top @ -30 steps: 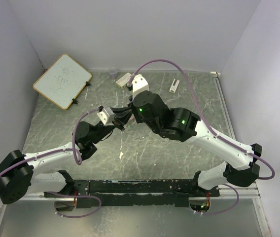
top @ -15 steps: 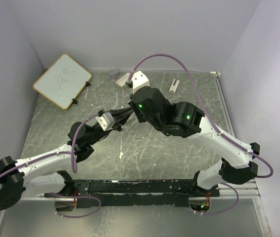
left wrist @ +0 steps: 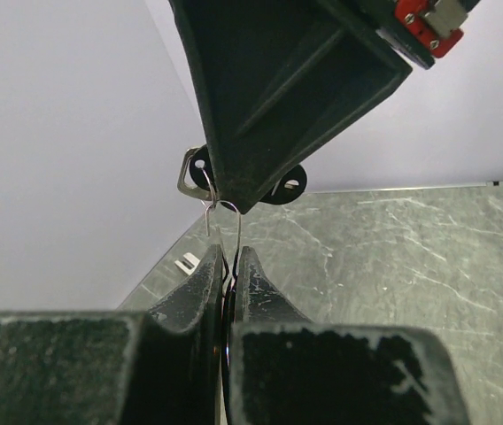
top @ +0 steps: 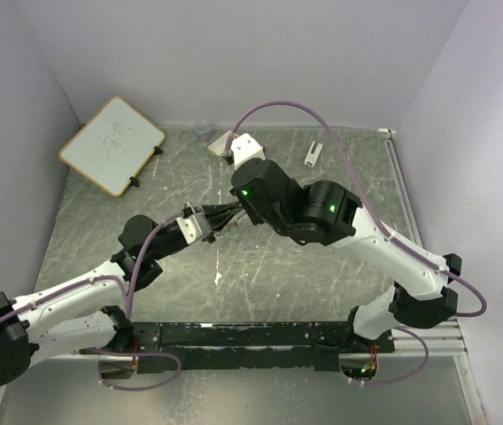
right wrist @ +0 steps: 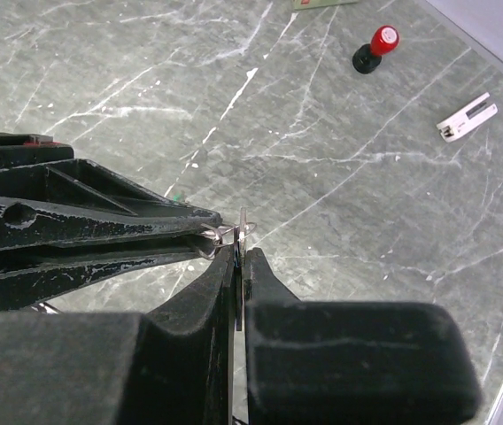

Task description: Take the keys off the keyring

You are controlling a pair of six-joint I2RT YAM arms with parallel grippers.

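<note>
Both grippers meet above the middle of the table. My left gripper point(top: 211, 223) is shut on the keyring point(left wrist: 223, 232), a thin silver wire loop that rises from between its fingers point(left wrist: 205, 282). My right gripper point(top: 227, 218) is shut on a thin metal key point(right wrist: 243, 232), seen edge-on between its fingers point(right wrist: 265, 274). The keyring also shows in the right wrist view point(right wrist: 220, 234), linking that key to the left fingers. In the left wrist view a black key head point(left wrist: 288, 185) and a grey key head point(left wrist: 194, 173) stick out behind the right finger. No green head shows clearly.
A small whiteboard point(top: 112, 144) lies at the back left. A white box point(top: 223, 142), a small cup point(top: 203, 130) and a white strip point(top: 312, 152) lie along the back edge. A red-and-black knob point(right wrist: 375, 49) stands on the table. Walls enclose three sides.
The left arm has stretched forward and its shoulder has swung down and left. The right wrist has shifted slightly left. Both grippers have stayed shut and joined at the keyring.
</note>
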